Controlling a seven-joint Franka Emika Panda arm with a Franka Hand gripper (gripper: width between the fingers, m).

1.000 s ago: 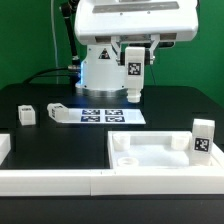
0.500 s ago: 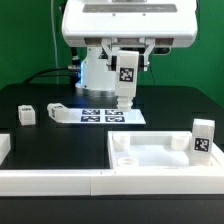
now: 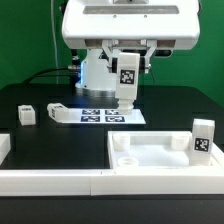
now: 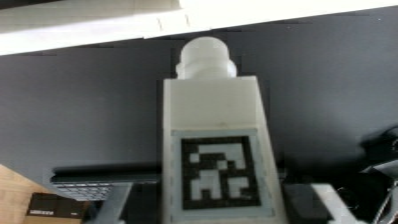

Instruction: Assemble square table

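Note:
My gripper (image 3: 126, 68) is shut on a white tagged table leg (image 3: 127, 80) and holds it upright in the air above the marker board (image 3: 100, 115). In the wrist view the leg (image 4: 217, 130) fills the middle, rounded peg end pointing away, tag facing the camera. The white square tabletop (image 3: 160, 152) lies at the front on the exterior view's right, with a second leg (image 3: 203, 139) standing at its right rim. Two more legs lie on the table at the exterior view's left, one near the edge (image 3: 26, 114) and one beside the marker board (image 3: 57, 111).
Long white border rails (image 3: 50, 180) run along the front edge, with a short upright end (image 3: 4, 148) at the exterior view's left. The arm's white base (image 3: 100, 70) stands behind the marker board. A white rail (image 4: 107, 30) also shows in the wrist view.
The gripper with the leg moved toward the exterior view's left and slightly lower over the last second, and is still moving.

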